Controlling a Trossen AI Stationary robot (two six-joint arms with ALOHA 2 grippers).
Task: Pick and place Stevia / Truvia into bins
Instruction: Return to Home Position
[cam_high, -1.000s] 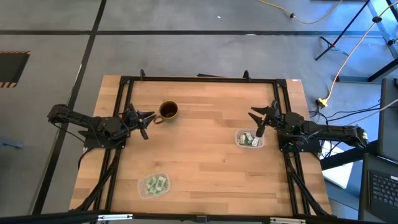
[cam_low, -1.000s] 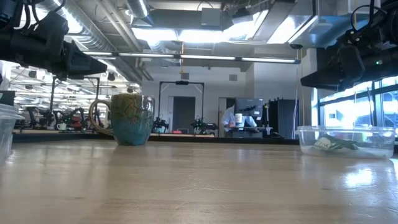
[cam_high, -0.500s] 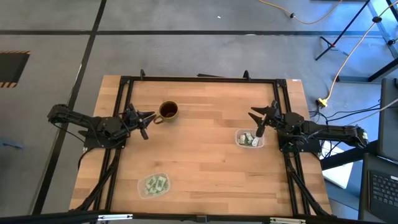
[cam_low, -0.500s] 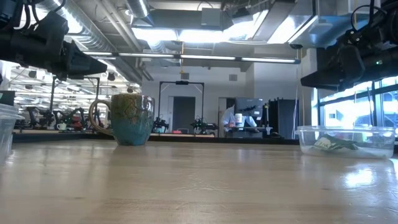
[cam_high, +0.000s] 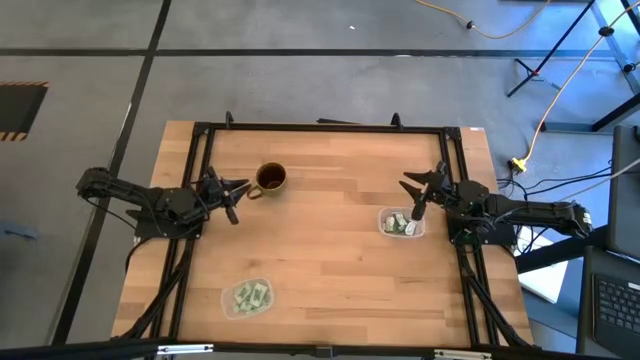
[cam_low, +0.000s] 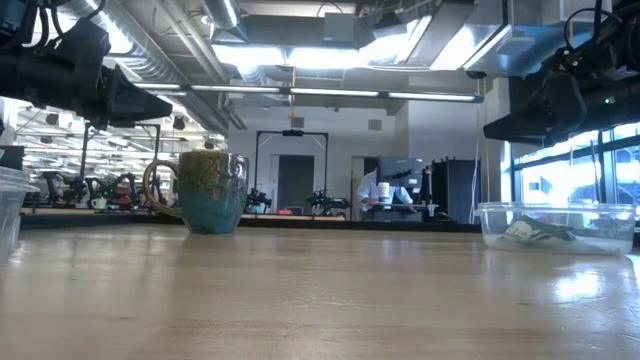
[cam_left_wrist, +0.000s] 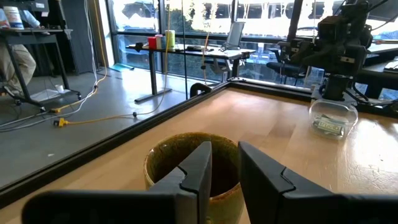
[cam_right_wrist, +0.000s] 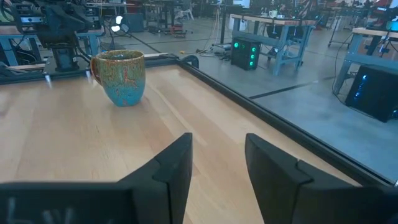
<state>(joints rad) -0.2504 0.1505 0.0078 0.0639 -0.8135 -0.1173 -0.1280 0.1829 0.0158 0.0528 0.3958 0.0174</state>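
Wooden table (cam_high: 330, 260) carries two bins: one (cam_high: 384, 222) by the right edge, one (cam_high: 226, 299) near the front-left corner, both holding what look like green-and-white sachets (cam_high: 400, 224). Beside the mug (cam_high: 270, 178) hangs the left gripper (cam_high: 240, 200); the right gripper (cam_high: 408, 198) hangs over the right-edge one. Both are empty, fingers apart.

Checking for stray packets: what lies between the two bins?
Nothing. In the high view, only bare table runs from the left bin to the right bin.
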